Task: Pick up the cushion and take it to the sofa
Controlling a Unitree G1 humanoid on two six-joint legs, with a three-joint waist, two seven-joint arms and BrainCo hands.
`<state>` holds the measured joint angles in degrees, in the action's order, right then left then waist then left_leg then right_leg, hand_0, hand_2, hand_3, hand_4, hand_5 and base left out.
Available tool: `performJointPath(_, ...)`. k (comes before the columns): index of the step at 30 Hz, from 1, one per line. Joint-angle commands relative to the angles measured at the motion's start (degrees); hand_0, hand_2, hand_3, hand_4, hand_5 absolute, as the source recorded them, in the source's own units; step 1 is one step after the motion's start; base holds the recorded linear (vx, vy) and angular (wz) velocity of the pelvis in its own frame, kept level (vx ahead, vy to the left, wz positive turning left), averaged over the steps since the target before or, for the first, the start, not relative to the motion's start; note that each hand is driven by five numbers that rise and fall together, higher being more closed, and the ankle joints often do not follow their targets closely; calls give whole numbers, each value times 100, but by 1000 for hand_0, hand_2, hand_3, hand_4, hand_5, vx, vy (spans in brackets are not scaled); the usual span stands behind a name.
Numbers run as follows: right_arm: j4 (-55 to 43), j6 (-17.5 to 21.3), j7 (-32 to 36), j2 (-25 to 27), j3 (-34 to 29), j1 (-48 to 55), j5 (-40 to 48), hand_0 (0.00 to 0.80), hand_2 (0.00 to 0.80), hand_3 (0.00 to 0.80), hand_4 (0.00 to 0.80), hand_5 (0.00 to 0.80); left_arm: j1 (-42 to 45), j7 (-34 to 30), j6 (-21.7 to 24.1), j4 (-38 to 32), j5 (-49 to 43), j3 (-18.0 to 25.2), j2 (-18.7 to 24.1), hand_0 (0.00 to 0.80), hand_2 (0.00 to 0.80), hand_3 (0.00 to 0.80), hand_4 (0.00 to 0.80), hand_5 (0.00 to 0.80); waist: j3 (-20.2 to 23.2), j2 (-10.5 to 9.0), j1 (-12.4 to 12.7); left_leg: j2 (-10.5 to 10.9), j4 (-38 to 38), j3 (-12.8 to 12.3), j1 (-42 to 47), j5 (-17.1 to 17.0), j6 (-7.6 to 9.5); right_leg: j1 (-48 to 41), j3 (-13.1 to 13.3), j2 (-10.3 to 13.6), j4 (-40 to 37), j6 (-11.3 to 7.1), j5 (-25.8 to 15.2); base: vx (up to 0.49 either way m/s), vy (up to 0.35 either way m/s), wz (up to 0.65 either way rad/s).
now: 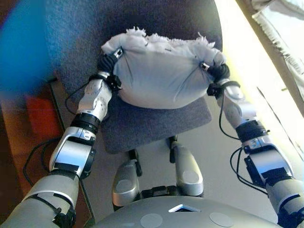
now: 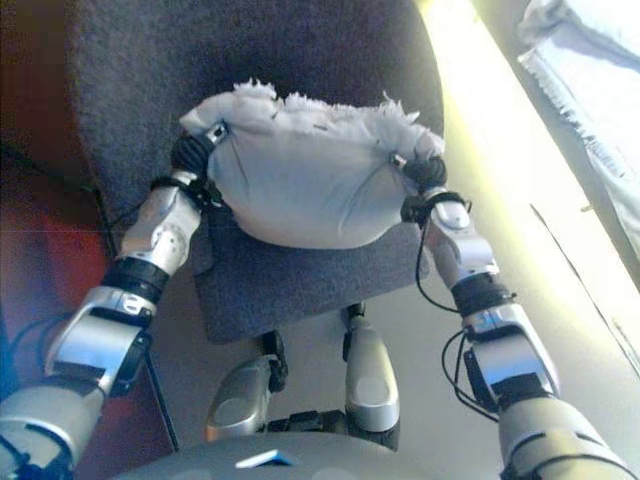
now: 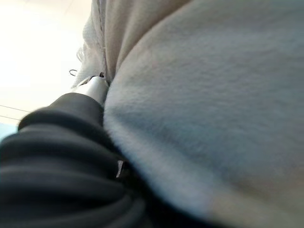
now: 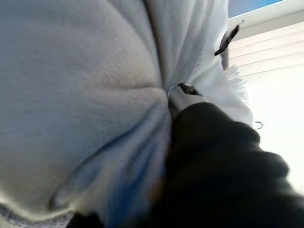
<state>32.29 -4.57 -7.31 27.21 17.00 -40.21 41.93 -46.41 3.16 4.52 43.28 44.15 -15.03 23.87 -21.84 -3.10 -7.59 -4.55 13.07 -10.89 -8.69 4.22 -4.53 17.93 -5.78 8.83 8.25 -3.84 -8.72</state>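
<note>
A pale grey cushion [image 1: 161, 71] with a white fluffy upper edge is held between my two hands, just above the seat of a dark grey sofa [image 1: 152, 126]. My left hand [image 1: 110, 64] grips its left end, and my right hand [image 1: 216, 73] grips its right end, where the cloth gathers into creases. In the left wrist view the cushion [image 3: 213, 95] fills the frame past the dark cover, and in the right wrist view its cloth [image 4: 80, 95] bunches at the hand. Most of the fingers are buried in the cushion. The sofa shows.
The sofa's dark backrest [image 1: 85, 33] rises behind the cushion. A white fringed cloth [image 1: 280, 28] lies at the upper right beyond a bright strip of floor [image 1: 247, 61]. A reddish-brown surface [image 1: 38, 114] and dark cables lie at the left.
</note>
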Motion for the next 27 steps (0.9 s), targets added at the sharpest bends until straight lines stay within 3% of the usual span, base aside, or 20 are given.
performJointPath(1,167,444,396,-126,313,-1356,647,800,800,800,800,800,-1263,80,277,361,313,-361,-81,800,800,800,800,800,175,174,-50,-65,61,-137,139,381,93,560,-36,237,1021,-573,683,0,0,0)
performJointPath(6,593,557,183,-147,616,-1955,357,800,800,800,800,800,-1852,202,433,1015,47,-574,40,800,800,800,800,800,112,293,-105,-64,-64,-99,-5,265,10,784,-39,175,1082,-509,718,13,4,-1)
performJointPath(14,926,613,-90,-336,786,-2427,227,800,800,800,800,800,-2331,317,918,1216,290,-560,3,800,800,800,800,800,-128,415,-132,-8,19,-15,-277,270,-20,1166,80,106,1292,-427,744,33,13,-3)
performJointPath(20,1341,541,-53,-397,829,-2716,593,800,800,800,800,800,-2560,409,937,1477,273,-586,42,800,800,800,800,800,-195,464,-123,-4,-84,-35,-329,190,-52,1202,59,67,1267,-378,773,12,5,-2)
performJointPath(21,1406,508,-74,-397,816,-2766,638,800,800,800,800,800,-2584,439,916,1512,297,-589,40,781,781,781,781,781,-195,475,-125,-2,-101,-45,-317,181,-58,1198,54,64,1264,-371,781,43,30,-3)
performJointPath(22,1442,499,-101,-394,814,-2801,651,800,800,800,800,800,-2596,454,905,1528,349,-588,42,405,405,405,405,405,-193,481,-124,-1,-108,-51,-316,175,-61,1197,52,62,1265,-367,787,46,28,-2)
performJointPath(23,1480,510,-126,-394,814,-2830,672,405,405,405,405,405,-2606,462,865,1536,412,-582,54,0,0,0,0,0,-186,489,-122,0,-118,-61,-317,169,-63,1196,50,58,1260,-362,794,45,27,-2)
performJointPath(24,1504,532,-126,-390,809,-2844,685,0,0,0,0,0,-2610,442,854,1527,481,-577,69,0,0,0,0,0,-179,495,-121,-1,-137,-70,-305,164,-64,1183,46,54,1245,-354,801,41,25,-1)
performJointPath(27,1418,540,-273,-354,795,-2812,642,0,0,0,0,0,-2580,508,839,1414,508,-581,108,0,0,0,0,0,-170,481,-117,-3,-155,-69,-281,155,-75,1121,47,42,1206,-344,811,42,13,-2)
